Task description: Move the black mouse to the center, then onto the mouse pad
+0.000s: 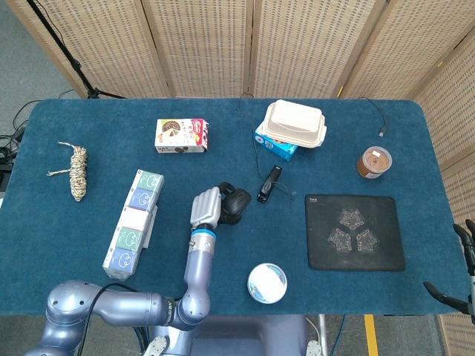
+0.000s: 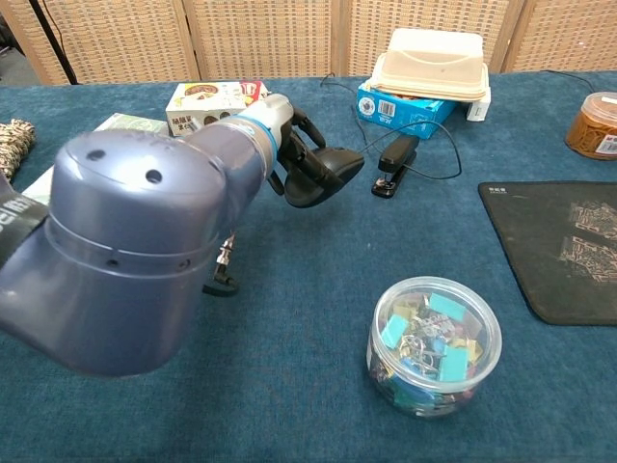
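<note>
Presently we find the fingers [image 2: 307, 152] of the left hand [image 1: 210, 208] curled around the black mouse [image 1: 237, 203], holding it near the middle of the blue counter [image 1: 74, 237]. In the chest view the mouse appears just above the cloth; we cannot tell whether it touches. Its cable [image 2: 439, 145] loops back past the black stapler [image 1: 269, 184], which lies just beside the mouse on the right. The mouse pad [image 1: 355, 231] lies well apart to the right, bare on top. The right hand [image 1: 464, 271] shows only at the frame's right edge, fingers spread and holding nothing. Near the front sits a round clear tub of clips [image 2: 434, 343]. Behind stand a snack box [image 1: 181, 136], a blue carton [image 2: 405, 108] under a beige lidded container [image 1: 295, 124], and a brown jar [image 1: 373, 162].
</note>
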Controlling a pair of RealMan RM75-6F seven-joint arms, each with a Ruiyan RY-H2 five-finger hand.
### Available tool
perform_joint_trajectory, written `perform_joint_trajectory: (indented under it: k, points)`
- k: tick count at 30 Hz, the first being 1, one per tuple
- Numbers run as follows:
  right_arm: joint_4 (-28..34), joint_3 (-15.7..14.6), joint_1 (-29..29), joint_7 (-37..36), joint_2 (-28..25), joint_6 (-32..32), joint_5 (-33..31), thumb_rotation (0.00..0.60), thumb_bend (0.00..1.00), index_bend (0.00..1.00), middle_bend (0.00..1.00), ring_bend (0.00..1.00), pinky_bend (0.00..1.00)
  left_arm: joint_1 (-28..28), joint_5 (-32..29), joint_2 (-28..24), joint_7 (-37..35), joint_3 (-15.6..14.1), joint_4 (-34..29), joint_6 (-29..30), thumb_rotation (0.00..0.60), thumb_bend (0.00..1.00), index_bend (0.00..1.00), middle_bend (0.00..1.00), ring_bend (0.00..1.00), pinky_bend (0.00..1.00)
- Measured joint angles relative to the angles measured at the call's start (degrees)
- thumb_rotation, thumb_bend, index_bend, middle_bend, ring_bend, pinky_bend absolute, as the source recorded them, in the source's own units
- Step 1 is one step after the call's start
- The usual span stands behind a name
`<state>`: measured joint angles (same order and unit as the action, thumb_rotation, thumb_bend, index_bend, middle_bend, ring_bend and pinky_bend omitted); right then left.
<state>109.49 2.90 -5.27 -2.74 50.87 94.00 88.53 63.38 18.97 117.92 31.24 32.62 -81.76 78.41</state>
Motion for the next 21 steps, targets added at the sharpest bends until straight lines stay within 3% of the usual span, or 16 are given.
perform_joint_trajectory:
  k: [8,11,13,16,18,21]
  points:
    - [-0.16,0.05,0.17,-0.61,-0.2,-0.3,-0.27,0.6,0.0,0.0,0.0,0.0,0.0,0.59,-0.26,4.71,-0.28,1.81,5.64,-3.52,0.6,0.3,0.45,0.43,0.42,0.56]
    - [-0.19,0.05,0.21,-0.74,-0.25,-0.4,-0.37,0.6,0.0,0.0,0.0,0.0,0.0,0.58,-1.52,5.52,-0.03,2.89,6.12,-4.8,0.6,0.28,0.36,0.37,0.38,0.56]
    - [-0.21,0.09,0.21,-0.85,-0.3,-0.38,-0.48,0.6,0.0,0.0,0.0,0.0,0.0,0.56,-1.9,6.04,0.07,3.4,6.59,-5.53,0.6,0.27,0.26,0.28,0.29,0.54]
    - [-0.22,0.15,0.19,-1.08,-0.41,-0.29,-0.6,0.6,0.0,0.0,0.0,0.0,0.0,0.3,-0.7,6.4,-0.62,3.33,6.77,-6.3,0.6,0.24,0.04,0.05,0.07,0.4]
    - [-0.23,0.19,0.19,-1.22,-0.45,-0.27,-0.64,0.6,0.0,0.0,0.0,0.0,0.0,-0.18,-0.15,6.32,-1.49,3.25,6.28,-7.72,0.6,0.22,0.0,0.0,0.0,0.32]
    - [-0.24,0.15,0.18,-1.36,-0.54,-0.27,-0.6,0.6,0.0,0.0,0.0,0.0,0.0,-1.55,1.19,5.69,-3.07,2.65,4.51,-10.27,0.6,0.16,0.0,0.0,0.0,0.22]
